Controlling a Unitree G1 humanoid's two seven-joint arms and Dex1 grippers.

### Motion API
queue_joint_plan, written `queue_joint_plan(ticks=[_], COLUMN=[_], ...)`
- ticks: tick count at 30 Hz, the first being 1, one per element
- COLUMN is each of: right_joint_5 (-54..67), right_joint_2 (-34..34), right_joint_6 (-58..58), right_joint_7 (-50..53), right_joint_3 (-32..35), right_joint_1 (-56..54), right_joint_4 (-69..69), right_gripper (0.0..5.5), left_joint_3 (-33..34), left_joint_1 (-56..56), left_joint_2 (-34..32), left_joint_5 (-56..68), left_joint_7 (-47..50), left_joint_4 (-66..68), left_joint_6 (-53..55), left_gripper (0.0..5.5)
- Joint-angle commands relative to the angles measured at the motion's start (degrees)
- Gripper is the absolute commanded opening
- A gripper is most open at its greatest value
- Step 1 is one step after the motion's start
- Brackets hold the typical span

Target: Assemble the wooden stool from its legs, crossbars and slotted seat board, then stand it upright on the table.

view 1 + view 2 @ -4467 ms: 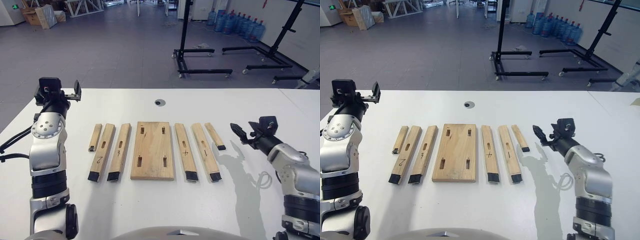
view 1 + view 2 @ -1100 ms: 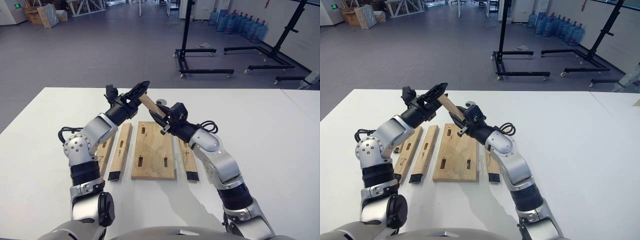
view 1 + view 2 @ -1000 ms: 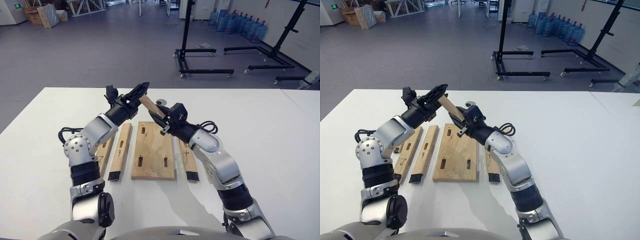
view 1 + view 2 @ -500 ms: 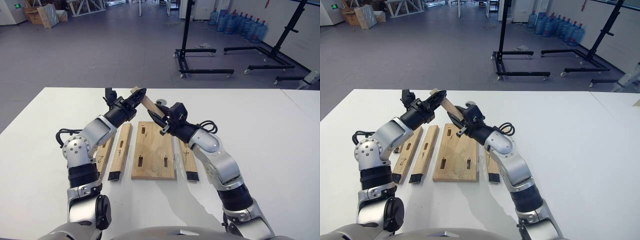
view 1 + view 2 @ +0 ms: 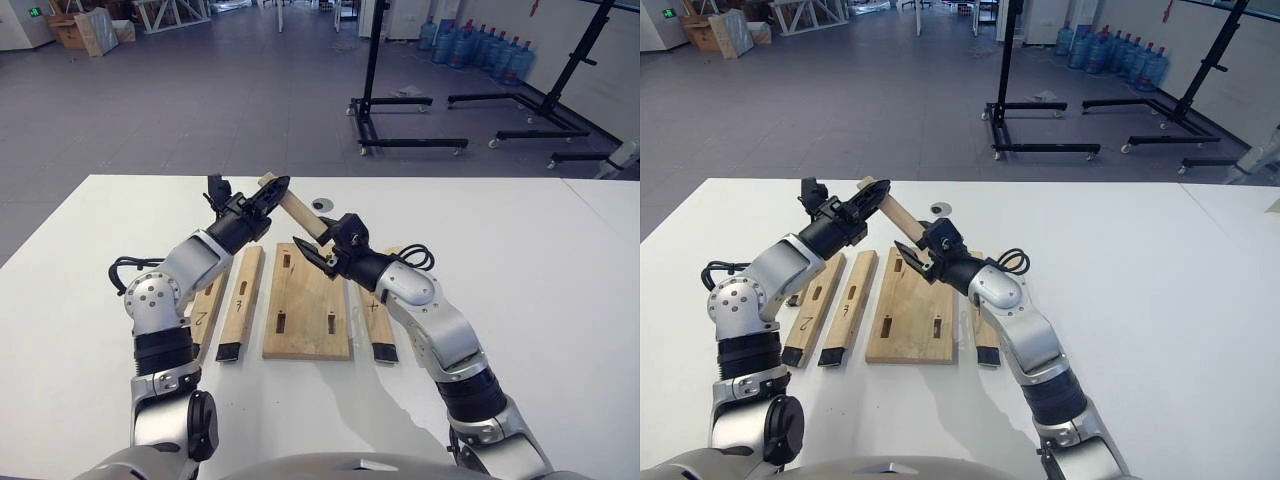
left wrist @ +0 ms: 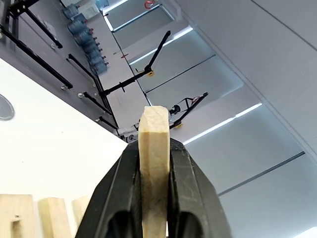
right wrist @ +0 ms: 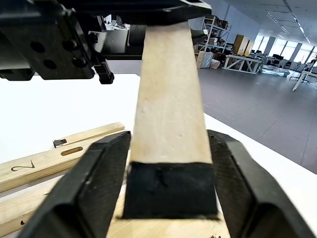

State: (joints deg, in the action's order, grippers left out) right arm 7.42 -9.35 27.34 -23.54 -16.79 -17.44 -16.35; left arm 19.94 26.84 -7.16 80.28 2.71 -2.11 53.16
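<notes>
My left gripper (image 5: pixel 272 190) is shut on the upper end of a wooden bar (image 5: pixel 305 215) that slants down over the table. In the left wrist view the bar (image 6: pixel 152 129) stands up between the shut fingers (image 6: pixel 124 183). Its black-capped lower end (image 7: pixel 168 191) lies between the spread fingers (image 7: pixel 101 178) of my open right gripper (image 5: pixel 310 256). The slotted seat board (image 5: pixel 305 300) lies flat below. Left of it lie the legs marked 2 (image 5: pixel 203 305) and 3 (image 5: pixel 240 298). A leg marked with a cross (image 5: pixel 378 325) lies right of it, partly under my right arm.
The white table (image 5: pixel 540 300) has wide bare surface to the right and front. A round cable hole (image 5: pixel 320 203) sits near its far edge. Black wheeled stands (image 5: pixel 410 140) and water bottles (image 5: pixel 480 50) are on the floor beyond.
My left gripper closed on the bar's upper end. My right gripper then opened and dropped back slightly, its fingers now spread beside the capped end.
</notes>
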Motion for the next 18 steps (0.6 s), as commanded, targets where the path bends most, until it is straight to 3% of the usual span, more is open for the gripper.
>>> queue_joint_plan(ticks=[1, 6, 10, 14, 18], right_joint_5=[3.3, 5.4, 2.9, 5.2, 7.6], right_joint_2=[-2.8, -12.8, -14.1, -10.5, -8.3], right_joint_6=[3.6, 5.4, 1.1, 0.1, 1.0], right_joint_7=[-2.6, -7.9, -5.5, -1.6, 0.4], right_joint_3=[3.2, 7.8, 10.4, 14.7, 18.0], right_joint_1=[1.5, 12.3, 15.6, 13.5, 13.6], right_joint_4=[-3.1, -9.0, -5.7, -2.4, -1.2], right_gripper=[3.52, 4.38, 5.21, 5.21, 5.21], left_joint_3=[0.2, 7.0, 6.5, 1.3, 0.1], left_joint_1=[-1.3, -6.3, -10.0, -17.0, -23.9], left_joint_2=[-4.6, -14.5, -17.0, -14.6, -14.0], left_joint_5=[-5.6, -11.5, -20.5, -30.0, -35.5], left_joint_7=[-1.4, -3.6, -5.8, -11.9, -18.5], left_joint_4=[-1.9, -2.6, -6.3, -10.0, -10.6], left_joint_6=[-2.3, -4.7, -10.7, -18.9, -25.2], left_gripper=[0.38, 0.38, 0.38, 0.38, 0.38])
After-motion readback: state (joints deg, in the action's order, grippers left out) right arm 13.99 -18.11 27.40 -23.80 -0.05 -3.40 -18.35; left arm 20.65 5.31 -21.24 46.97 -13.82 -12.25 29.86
